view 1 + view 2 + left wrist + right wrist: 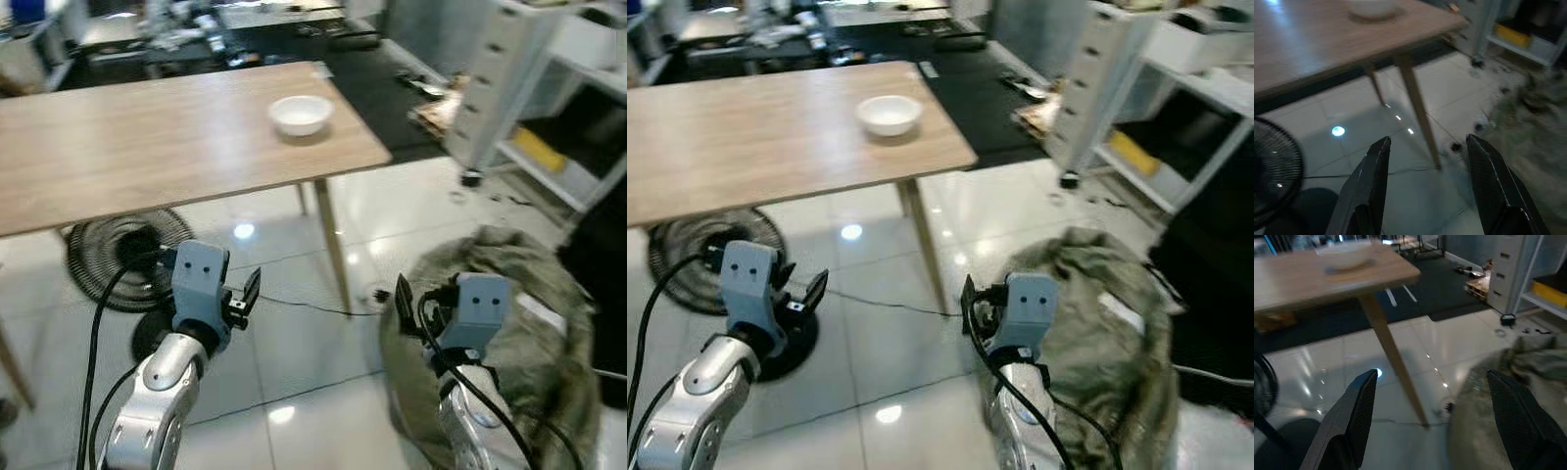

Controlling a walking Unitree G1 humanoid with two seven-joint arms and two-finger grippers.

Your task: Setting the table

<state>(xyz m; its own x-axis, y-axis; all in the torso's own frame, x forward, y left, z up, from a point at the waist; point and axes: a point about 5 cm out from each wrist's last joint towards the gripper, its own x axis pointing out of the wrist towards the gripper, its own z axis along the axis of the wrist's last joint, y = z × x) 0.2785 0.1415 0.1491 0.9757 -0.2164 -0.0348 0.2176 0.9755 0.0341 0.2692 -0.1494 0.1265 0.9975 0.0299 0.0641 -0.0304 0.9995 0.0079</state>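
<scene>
A white bowl stands near the far right corner of the light wooden table; it also shows, blurred, as the bowl and the bowl on the tabletop. Both arms are held low over the tiled floor, well short of the table's near edge. My left gripper is open with nothing between its fingers, and it points toward the table's right front leg. My right gripper is also open and empty, below and to the right of the table corner.
A black floor fan stands under the table on the left, and a thin cable runs across the tiles. A crumpled olive-grey fabric heap lies at the right. A white drawer unit and shelving stand beyond it.
</scene>
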